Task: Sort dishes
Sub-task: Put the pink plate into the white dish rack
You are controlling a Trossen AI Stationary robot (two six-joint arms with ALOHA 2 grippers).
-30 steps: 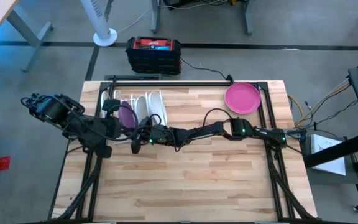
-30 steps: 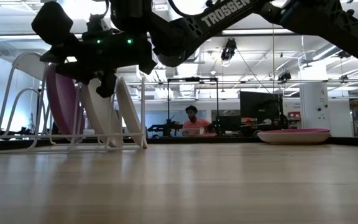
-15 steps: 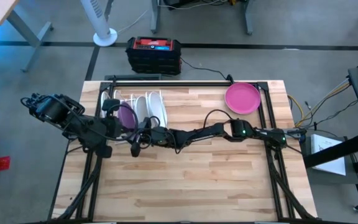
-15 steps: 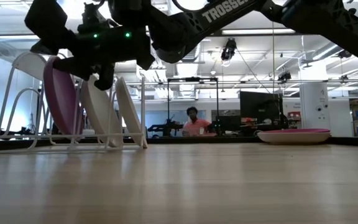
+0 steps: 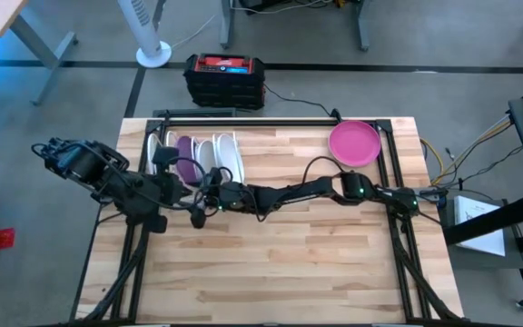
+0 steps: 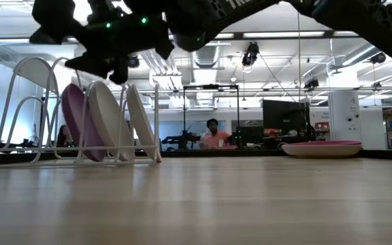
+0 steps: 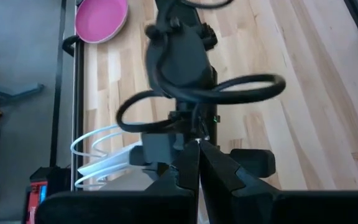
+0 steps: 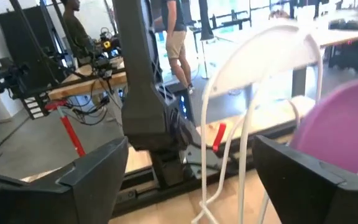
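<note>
Purple plate [image 6: 80,129] was recorded standing on edge in the white wire rack [image 6: 19,109] at the table's far left, leaning beside two white plates [image 6: 111,122] in neighbouring slots. A pink dish [image 5: 353,143] was listed lying flat near the far right corner of the wooden table [image 5: 316,263], well apart from the rack. The right gripper [image 5: 197,208] was noted just in front of the rack, with its fingers [image 8: 98,168] spread wide and nothing held between them. The left gripper [image 5: 164,184] was logged close beside it; its fingers [image 7: 188,168] were seen pressed together. A seated person [image 6: 214,135] was noted in the room beyond.
</note>
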